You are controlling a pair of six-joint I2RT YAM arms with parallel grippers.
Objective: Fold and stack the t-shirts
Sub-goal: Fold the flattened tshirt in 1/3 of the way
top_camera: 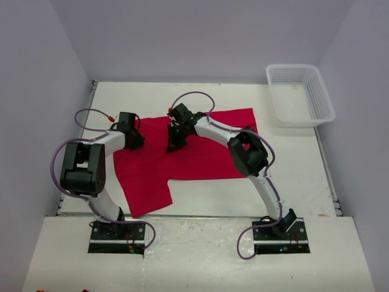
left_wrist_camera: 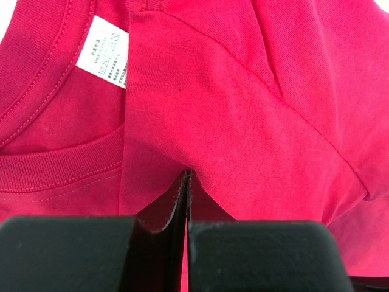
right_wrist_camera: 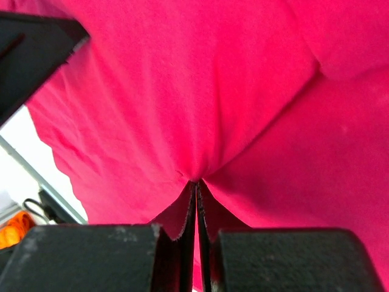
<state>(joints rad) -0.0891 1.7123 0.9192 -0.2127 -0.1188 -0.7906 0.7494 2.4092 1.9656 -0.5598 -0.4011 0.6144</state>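
Note:
One bright red t-shirt (top_camera: 200,155) lies spread across the middle of the table. My left gripper (top_camera: 132,141) is shut on a pinch of its cloth at the left edge, close to the collar. In the left wrist view the white neck label (left_wrist_camera: 106,52) shows above the shut left gripper (left_wrist_camera: 187,176), with red t-shirt (left_wrist_camera: 255,121) cloth bunched at the tips. My right gripper (top_camera: 174,145) is shut on the cloth near the shirt's upper middle. The right wrist view shows red t-shirt (right_wrist_camera: 213,91) fabric gathered into the shut right gripper (right_wrist_camera: 197,182).
A white mesh basket (top_camera: 300,95) stands at the back right of the table. The shirt's lower left part (top_camera: 149,198) hangs toward the near table edge. Both arm bases sit at the near edge.

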